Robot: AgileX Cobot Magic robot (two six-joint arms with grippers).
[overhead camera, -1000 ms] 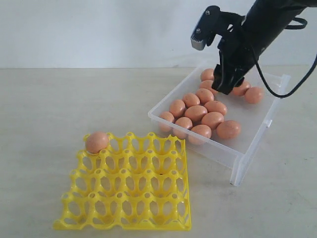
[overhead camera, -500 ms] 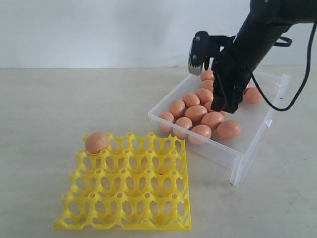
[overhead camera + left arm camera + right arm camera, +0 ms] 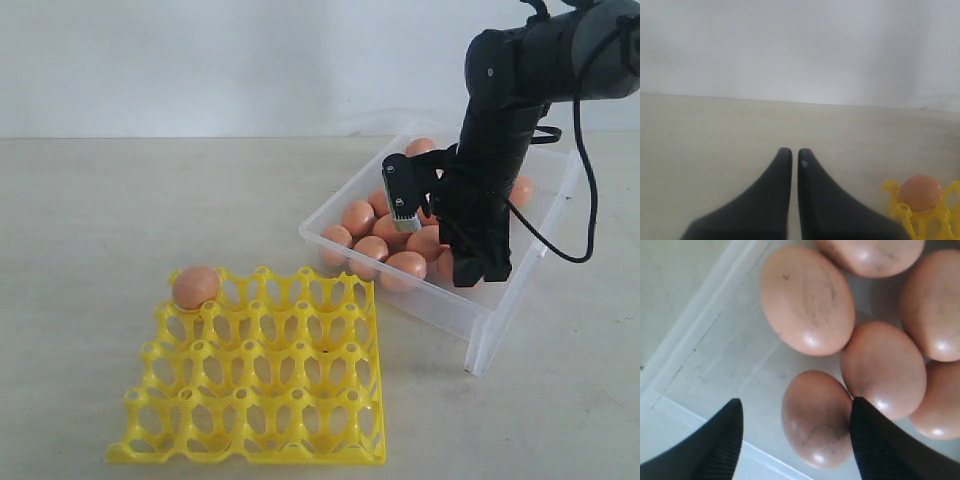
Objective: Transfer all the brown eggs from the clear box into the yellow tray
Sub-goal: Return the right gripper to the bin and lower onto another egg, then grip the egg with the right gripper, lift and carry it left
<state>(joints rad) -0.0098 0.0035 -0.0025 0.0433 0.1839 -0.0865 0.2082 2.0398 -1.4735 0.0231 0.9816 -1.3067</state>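
Smooth, speckled brown eggs (image 3: 395,228) huddle in the clear plastic box (image 3: 425,302); one (image 3: 195,286) rests cornered in the yellow lattice tray (image 3: 270,392). Black right fingers (image 3: 722,445) stand released astride an oval egg (image 3: 817,422); left fingers (image 3: 770,200) clenched, empty.

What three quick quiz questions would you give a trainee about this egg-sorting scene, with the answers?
1. True or false: the yellow tray already holds three eggs.
2. Where is the right hand? A) Open, down in the clear box, with an egg between its fingers. B) Shut on an egg above the tray. C) Resting on the bare table.
3. Is the left hand open or shut, and what does it hold?
Key: 1. False: only one brown egg sits there, in a corner cup. 2. A. 3. Shut, holding nothing.
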